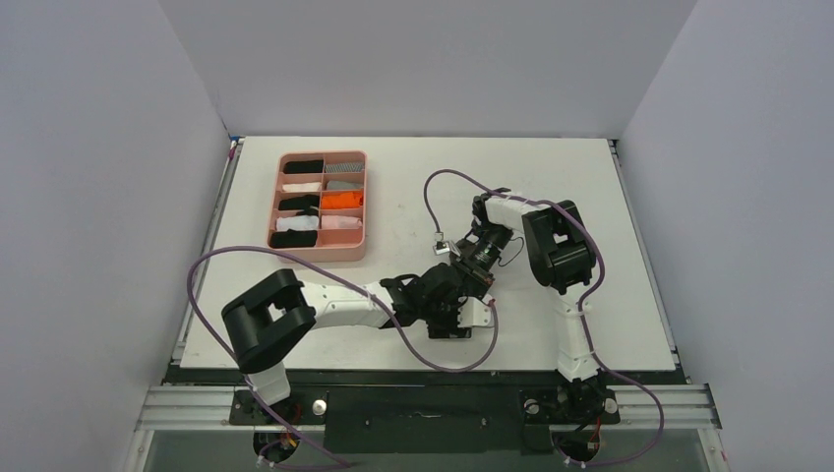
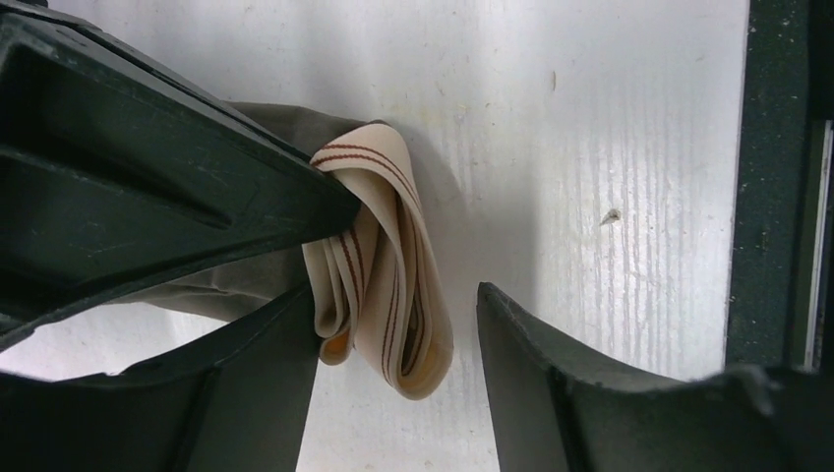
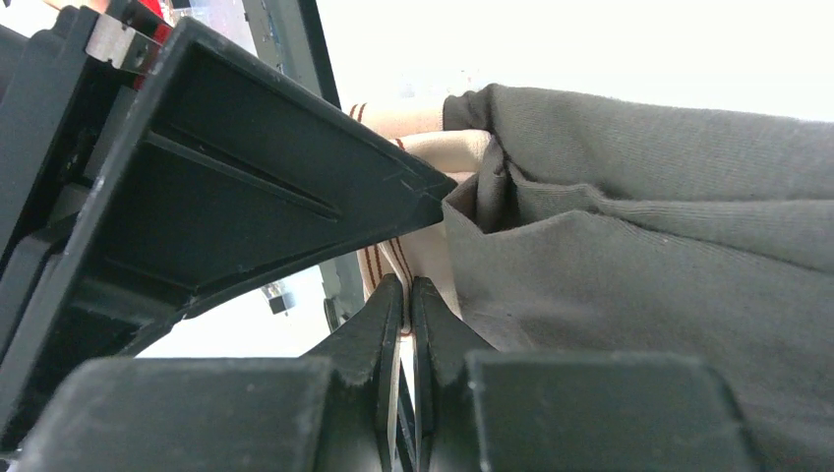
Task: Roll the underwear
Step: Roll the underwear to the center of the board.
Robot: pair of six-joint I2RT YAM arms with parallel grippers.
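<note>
Here, right tool [image 3: 408,293] pinches the underwear [image 3: 639,275] — bunched.

Left end effector [image 2: 398,315] jaws apart, right end effector [image 3: 407,295] pinched closed, wrists close together

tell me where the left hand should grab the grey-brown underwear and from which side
Likely the folded beige red-striped waistband of the dark grey-brown cloth underwear: it bunches into a narrow loop, free on both flanks. Come from above, left hand straddling it, beside the pinching right hand.
</note>
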